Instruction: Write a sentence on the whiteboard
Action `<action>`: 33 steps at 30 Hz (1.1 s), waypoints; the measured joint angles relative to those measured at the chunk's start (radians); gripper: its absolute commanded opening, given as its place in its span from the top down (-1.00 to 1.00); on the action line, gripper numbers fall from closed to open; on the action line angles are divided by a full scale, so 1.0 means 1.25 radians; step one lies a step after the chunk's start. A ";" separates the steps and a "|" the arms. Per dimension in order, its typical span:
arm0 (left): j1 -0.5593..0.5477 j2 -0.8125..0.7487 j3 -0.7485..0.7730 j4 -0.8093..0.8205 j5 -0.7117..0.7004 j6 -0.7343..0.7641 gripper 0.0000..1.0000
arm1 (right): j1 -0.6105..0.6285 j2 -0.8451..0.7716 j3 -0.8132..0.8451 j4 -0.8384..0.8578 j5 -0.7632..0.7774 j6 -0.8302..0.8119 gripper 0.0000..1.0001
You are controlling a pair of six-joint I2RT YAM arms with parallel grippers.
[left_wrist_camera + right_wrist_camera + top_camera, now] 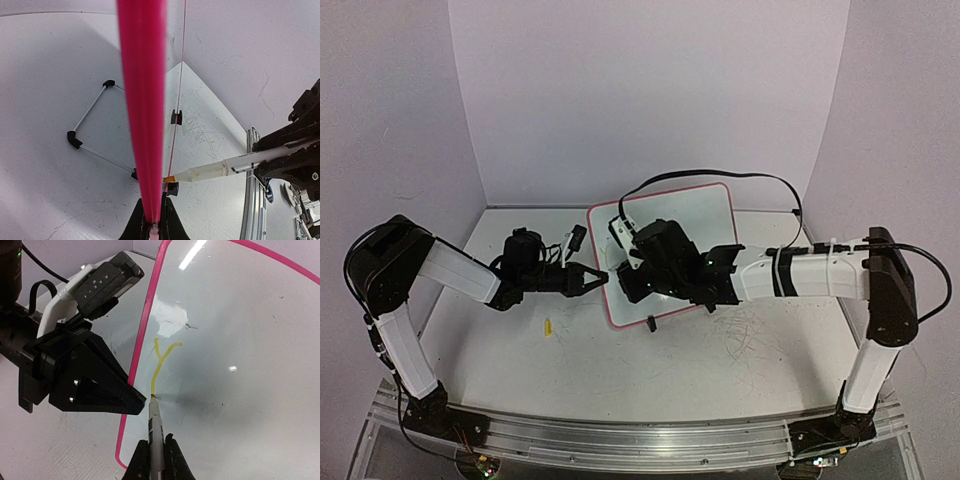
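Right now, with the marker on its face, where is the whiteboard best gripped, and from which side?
Grip the whiteboard by its thin pink rim at the left edge, coming from the left, jaws straddling it as the left claw does. It is a flat sheet propped on a wire stand, and the marker in the right claw needs the face clear.

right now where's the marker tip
In the right wrist view, the marker tip touches the whiteboard at the foot of the yellow Y, close to its pink rim, beside the left gripper.
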 measured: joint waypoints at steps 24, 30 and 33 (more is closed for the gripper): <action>-0.007 -0.006 0.000 -0.002 -0.007 0.005 1.00 | -0.033 -0.052 -0.002 0.001 -0.048 -0.002 1.00; -0.008 -0.006 0.000 -0.002 -0.008 0.006 1.00 | -0.033 -0.048 -0.001 0.008 -0.048 -0.007 1.00; -0.008 -0.006 0.000 -0.003 -0.008 0.009 1.00 | -0.033 -0.044 0.002 0.015 -0.048 -0.009 1.00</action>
